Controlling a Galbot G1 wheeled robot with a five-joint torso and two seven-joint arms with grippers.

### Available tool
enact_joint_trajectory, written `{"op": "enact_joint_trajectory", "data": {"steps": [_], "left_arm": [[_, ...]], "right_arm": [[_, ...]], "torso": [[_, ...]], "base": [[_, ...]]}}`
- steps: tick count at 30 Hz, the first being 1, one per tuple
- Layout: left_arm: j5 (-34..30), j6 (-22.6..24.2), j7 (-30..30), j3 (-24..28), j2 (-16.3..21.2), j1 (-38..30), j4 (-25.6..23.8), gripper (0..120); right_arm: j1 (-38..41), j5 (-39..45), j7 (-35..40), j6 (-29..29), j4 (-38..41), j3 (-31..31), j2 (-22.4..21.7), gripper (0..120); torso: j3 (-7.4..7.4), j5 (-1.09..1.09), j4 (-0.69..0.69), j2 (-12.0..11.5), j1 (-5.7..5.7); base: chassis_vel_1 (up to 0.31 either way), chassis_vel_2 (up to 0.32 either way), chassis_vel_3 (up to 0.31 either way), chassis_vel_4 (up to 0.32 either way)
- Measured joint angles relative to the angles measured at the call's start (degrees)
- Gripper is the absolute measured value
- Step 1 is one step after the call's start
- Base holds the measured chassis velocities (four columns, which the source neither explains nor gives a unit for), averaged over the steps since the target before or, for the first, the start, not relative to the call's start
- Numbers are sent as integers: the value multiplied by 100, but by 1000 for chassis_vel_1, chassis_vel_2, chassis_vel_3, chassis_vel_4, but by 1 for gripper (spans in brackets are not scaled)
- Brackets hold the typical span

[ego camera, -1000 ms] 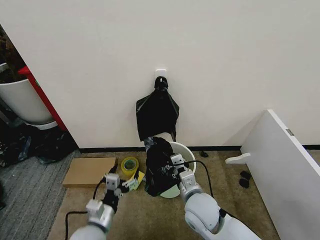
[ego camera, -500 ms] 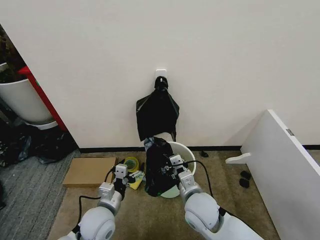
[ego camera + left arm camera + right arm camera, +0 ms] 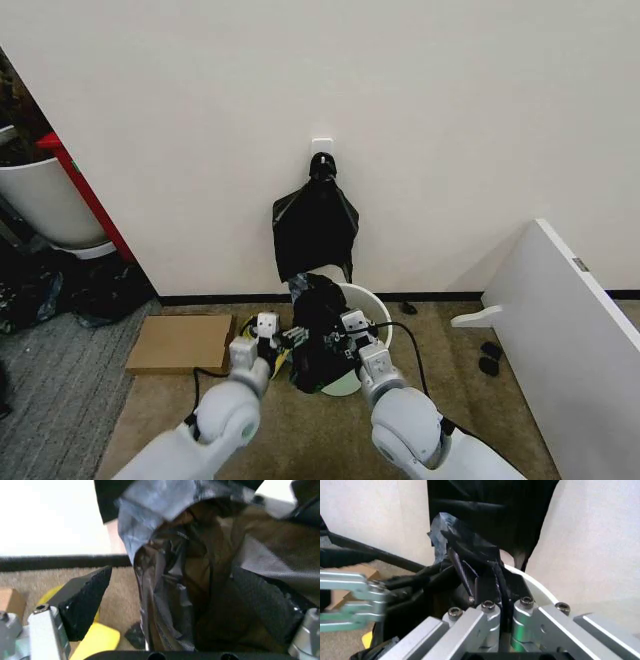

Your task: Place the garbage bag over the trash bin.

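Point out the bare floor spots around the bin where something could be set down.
Bare carpet lies between the trash bin and the white board, and near the robot below the cardboard. Crowded: both end effectors, left and right, meet at the garbage bag.

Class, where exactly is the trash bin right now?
In the head view, the trash bin stands against the wall's base, below the hanging bags, the garbage bag draped over its left side.
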Motion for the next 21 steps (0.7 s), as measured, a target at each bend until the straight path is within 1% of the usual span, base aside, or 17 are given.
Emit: {"op": "enact_joint_trajectory", "data": {"steps": [3, 6, 7, 9, 12, 13, 17, 19, 21], "left_arm": [[-171, 318, -224, 108, -123, -239, 164, 95], [-281, 452, -342, 131, -173, -300, 212, 94], [-491, 637, -514, 150, -236, -368, 254, 94], [-685, 758, -598, 174, -301, -453, 358, 94], [-720, 775, -597, 193, -337, -511, 445, 93], [-738, 813, -596, 222, -388, -588, 552, 93], [-939, 1250, -897, 285, -650, -850, 790, 93], [-1079, 1497, -1049, 328, -708, -934, 883, 90], [-1092, 1529, -1062, 338, -714, -948, 905, 88]], "right_arm": [[-3, 2, 11, -12, 1, -2, 47, 0], [-9, 2, 17, -13, 1, -1, 48, 0], [-19, 1, 21, -12, 1, 13, 39, 0], [-28, 1, 25, -8, 1, 34, 29, 0], [-32, 0, 26, -8, 6, 40, 25, 0], [-35, 1, 28, -7, 18, 43, 24, 0], [-41, 0, 46, -5, -10, 69, 52, 0], [-41, 0, 51, -5, -17, 65, 63, 0], [-41, -1, 51, -4, -17, 62, 65, 0]], "torso": [[0, 0, 0, 0, 0], [0, -1, 0, 0, 0], [0, 0, 0, 0, 0], [0, 0, 0, 0, 0], [0, 0, 0, 0, 0], [0, 0, 0, 0, 0], [0, -1, -1, 0, 0], [0, 0, -1, 0, 0], [0, -1, -1, 0, 0]], "base": [[0, 0, 0, 0], [0, 0, 0, 0], [0, 0, 0, 0], [0, 0, 0, 0], [0, 0, 0, 0], [0, 0, 0, 0], [0, 0, 0, 0], [0, 0, 0, 0], [0, 0, 0, 0]]}}
